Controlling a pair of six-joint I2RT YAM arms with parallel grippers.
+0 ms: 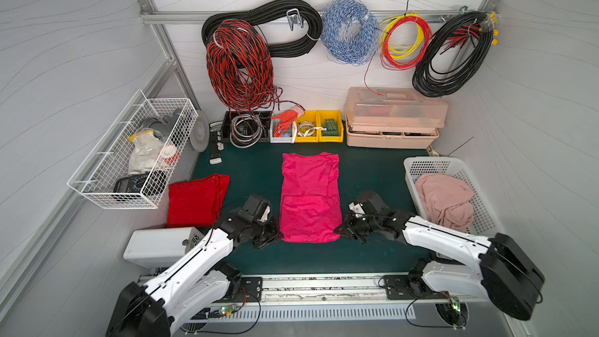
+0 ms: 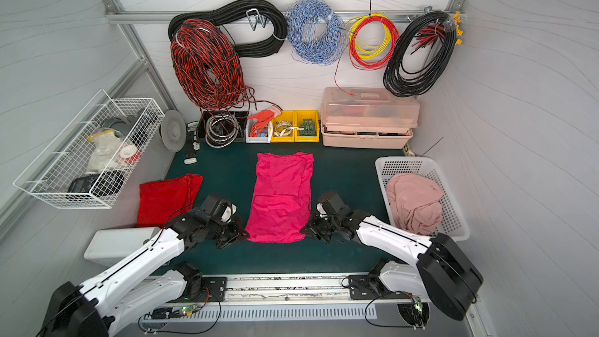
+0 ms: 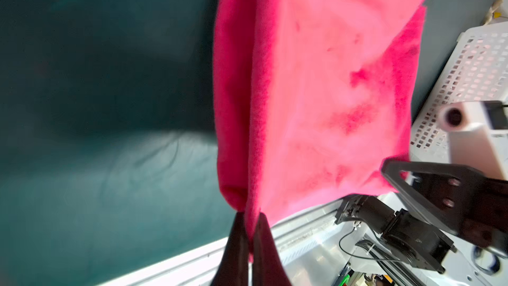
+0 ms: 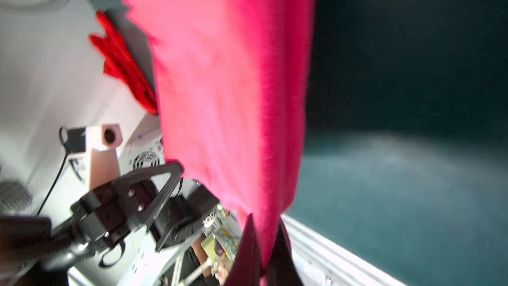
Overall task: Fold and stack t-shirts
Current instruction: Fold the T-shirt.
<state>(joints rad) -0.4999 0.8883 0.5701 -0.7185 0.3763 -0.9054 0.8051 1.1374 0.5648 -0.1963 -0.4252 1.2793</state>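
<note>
A magenta-pink t-shirt (image 1: pixel 309 196) (image 2: pixel 282 196) lies as a long folded strip in the middle of the green mat in both top views. My left gripper (image 1: pixel 279 234) (image 3: pixel 249 217) is shut on its near left corner, with pink cloth pinched between the fingers. My right gripper (image 1: pixel 337 231) (image 4: pixel 264 222) is shut on its near right corner in the same way. The pink t-shirt (image 3: pixel 316 78) (image 4: pixel 228 78) fills part of both wrist views. A folded red t-shirt (image 1: pixel 196 201) (image 2: pixel 167 197) (image 4: pixel 121 61) lies on the mat to the left, beyond the left arm.
A white perforated basket (image 1: pixel 431 165) at the right holds pale pink cloth (image 1: pixel 445 201). A white box (image 1: pixel 158 246) sits beside the left arm. A wire basket (image 1: pixel 129 153) hangs on the left wall. Bins (image 1: pixel 316 126) and a toolbox (image 1: pixel 393 118) line the back.
</note>
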